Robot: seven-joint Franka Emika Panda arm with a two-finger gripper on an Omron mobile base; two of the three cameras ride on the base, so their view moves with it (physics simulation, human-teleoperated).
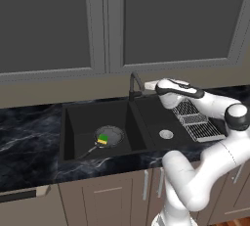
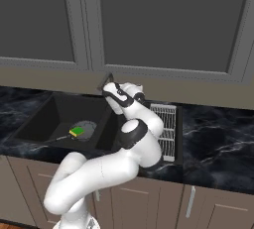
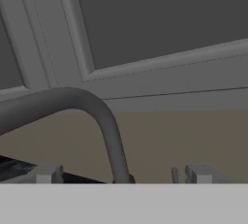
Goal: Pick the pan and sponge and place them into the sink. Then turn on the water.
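Two basins: black matte sink [image 1: 73, 122], pan [image 1: 110, 136] plus sponge [image 1: 102, 139] in left bowl
Hand view extra: curved grey faucet [image 3: 104, 121] close ahead, cabinet [image 3: 160, 19] behind
Gripper [image 1: 148, 86]: at faucet spout, jaws apart, empty
Pan vs gripper: well apart, lower left
Sponge: green-yellow block on round grey pan
Dish rack [image 1: 195, 122]: wire, right of sink

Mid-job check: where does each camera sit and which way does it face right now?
Left base view: behind the arm to its left, looking down over the sink, with the pan and sponge in the left bowl; the arm rises at lower right toward the faucet.
Right base view: behind the arm to its right, same sink, pan, sponge and dish rack; the arm rises at lower left.
Hand view: on the hand, close behind the faucet, facing the wall cabinets.
Both base views share sink, pan, sponge, rack.
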